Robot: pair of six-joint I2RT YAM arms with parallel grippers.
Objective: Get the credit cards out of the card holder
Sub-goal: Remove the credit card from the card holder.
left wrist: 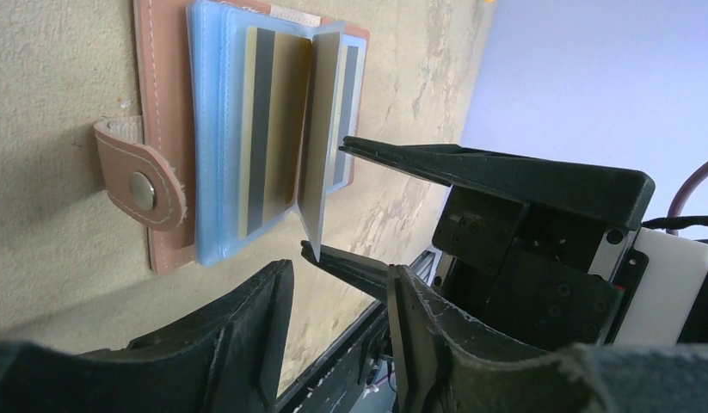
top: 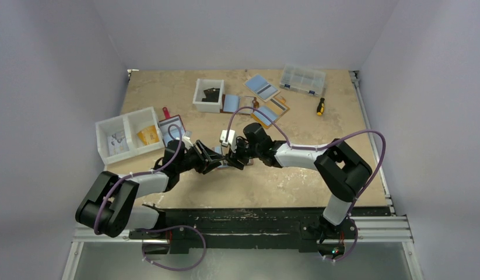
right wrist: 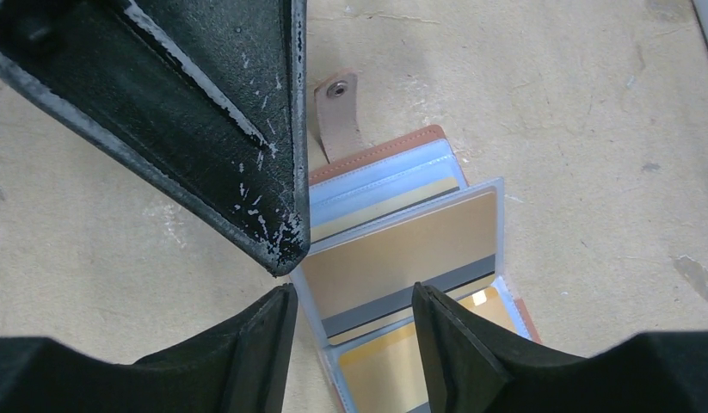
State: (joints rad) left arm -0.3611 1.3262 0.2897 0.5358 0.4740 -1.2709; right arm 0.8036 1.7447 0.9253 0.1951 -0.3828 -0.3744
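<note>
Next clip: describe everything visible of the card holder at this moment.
The card holder lies open on the table. Its cover looks like tan-pink stitched leather, with a strap tab bearing a metal snap. Inside is a stack of translucent light-blue plastic sleeves holding gold cards with dark stripes. One sleeve stands raised from the stack, between the open fingers of the right gripper; whether they touch it is unclear.

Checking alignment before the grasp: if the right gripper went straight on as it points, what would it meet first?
Probably the lifted clear sleeve holding a gold card, in the open card holder, directly ahead of the right gripper; depth is unclear.
</note>
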